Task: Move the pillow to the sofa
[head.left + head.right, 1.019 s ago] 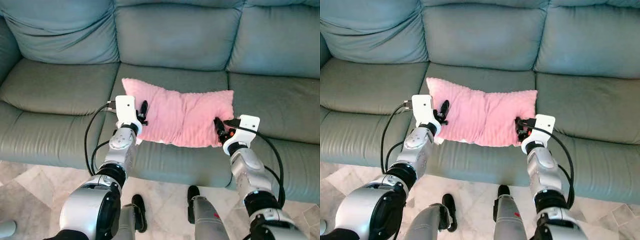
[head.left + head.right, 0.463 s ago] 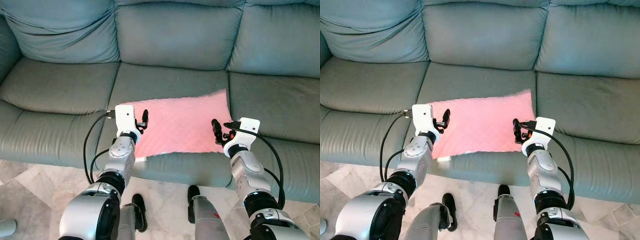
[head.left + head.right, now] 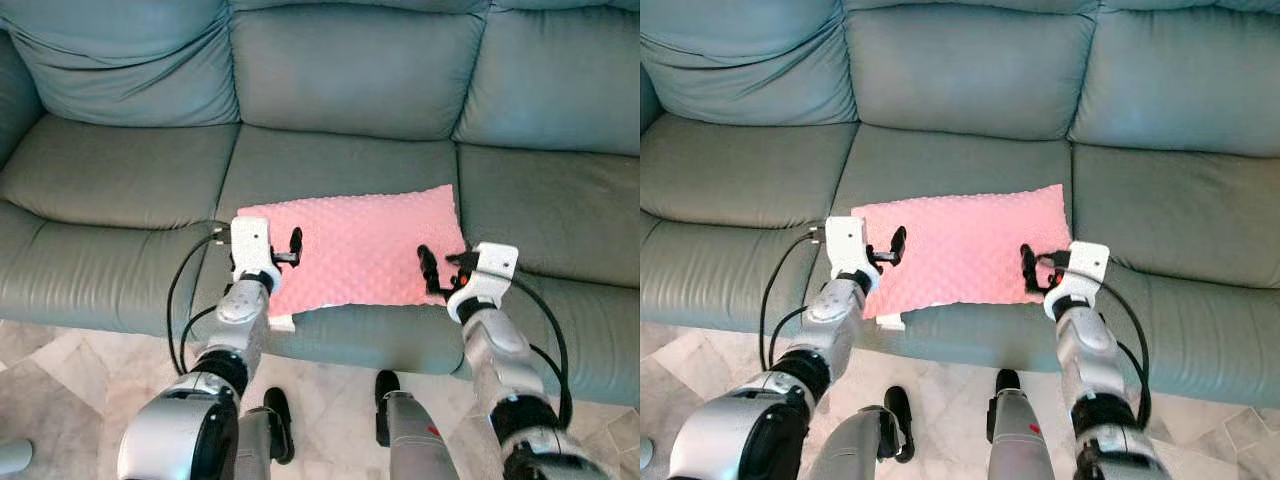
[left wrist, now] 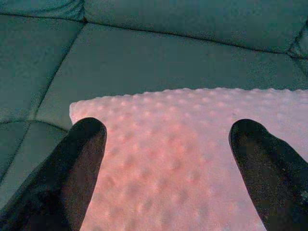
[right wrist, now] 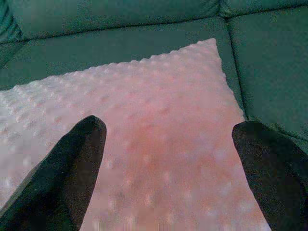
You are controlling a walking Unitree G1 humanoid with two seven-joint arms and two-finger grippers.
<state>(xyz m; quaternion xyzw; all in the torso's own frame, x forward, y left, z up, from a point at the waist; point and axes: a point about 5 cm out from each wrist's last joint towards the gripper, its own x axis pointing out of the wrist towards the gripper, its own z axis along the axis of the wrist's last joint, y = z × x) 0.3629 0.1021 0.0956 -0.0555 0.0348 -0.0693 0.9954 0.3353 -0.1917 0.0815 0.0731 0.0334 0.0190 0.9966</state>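
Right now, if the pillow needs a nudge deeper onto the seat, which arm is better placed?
Roughly even. The pillow lies flat on the sofa; the left gripper and right gripper are open at its ends. Using both would probably push straighter.

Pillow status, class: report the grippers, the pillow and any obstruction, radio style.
Left gripper open, right gripper open, both over pillow ends. Pink pillow flat on middle sofa seat. Nothing in the way.

Grey-green leather sofa (image 3: pixel 350 80), three seat cushions, plump back cushions at 12 o'clock. Pale marbled tile floor (image 3: pixel 60 380) at 6 to 8 o'clock. Even, soft light.
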